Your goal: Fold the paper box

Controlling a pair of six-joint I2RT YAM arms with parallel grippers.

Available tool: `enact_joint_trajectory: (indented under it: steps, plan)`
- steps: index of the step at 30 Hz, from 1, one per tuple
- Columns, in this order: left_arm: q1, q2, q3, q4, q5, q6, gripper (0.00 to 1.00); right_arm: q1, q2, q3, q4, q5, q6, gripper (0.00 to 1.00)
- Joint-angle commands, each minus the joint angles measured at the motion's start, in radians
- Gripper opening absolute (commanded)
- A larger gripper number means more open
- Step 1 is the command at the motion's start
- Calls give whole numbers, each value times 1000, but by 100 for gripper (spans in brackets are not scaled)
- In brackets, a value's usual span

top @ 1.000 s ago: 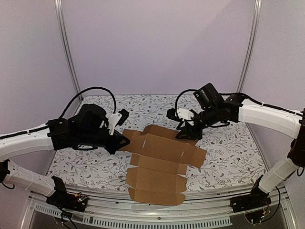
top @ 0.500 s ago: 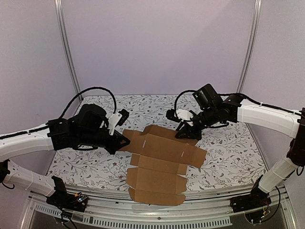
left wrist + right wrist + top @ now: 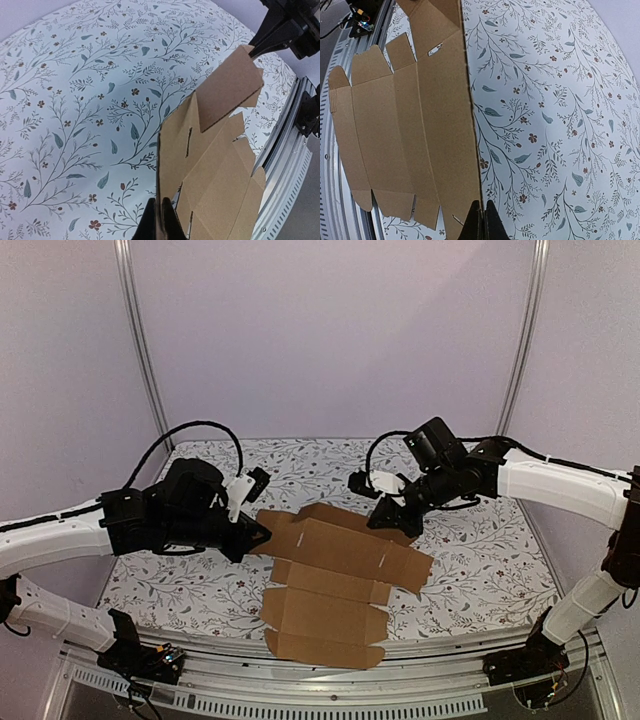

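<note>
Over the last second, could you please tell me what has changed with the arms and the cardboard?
The right gripper shut its jaws on the far edge of the paper box. The sheet's near end slid slightly toward the left. The left gripper stayed clamped on its left edge, and both arms barely moved.

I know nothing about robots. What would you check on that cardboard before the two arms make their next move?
1. Left pincer shut on an edge of the paper box: ok.
2. Right pincer shut on the far edge: ok.
3. Cardboard wholly on the table: not ok, its near end lies over the front rail.
4. Box formed: not ok, it is an open sheet.
5. Grips firm enough to pull: cannot tell.
</note>
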Motion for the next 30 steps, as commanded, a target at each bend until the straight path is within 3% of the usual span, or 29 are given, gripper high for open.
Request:
enact_joint_trajectory:
  steps: [1,3,13,17,26,30]
  plan:
    - [-17,-7,3,-2,-39,2,0,-2,-10,-7,-10,-9,0,0]
    - [-17,-2,9,-6,-53,-2,4,0,-18,-7,-17,-7,1,0]
    - [-16,23,63,-92,-206,-54,51,94,-32,-6,2,243,6,0]
    - [-17,18,99,-124,-209,-79,56,128,-21,0,9,353,12,0]
    - [-16,-18,158,-120,-89,-161,58,216,11,-18,85,605,48,0]
    - [-16,12,176,-61,-36,-206,47,262,17,-35,141,714,61,0]
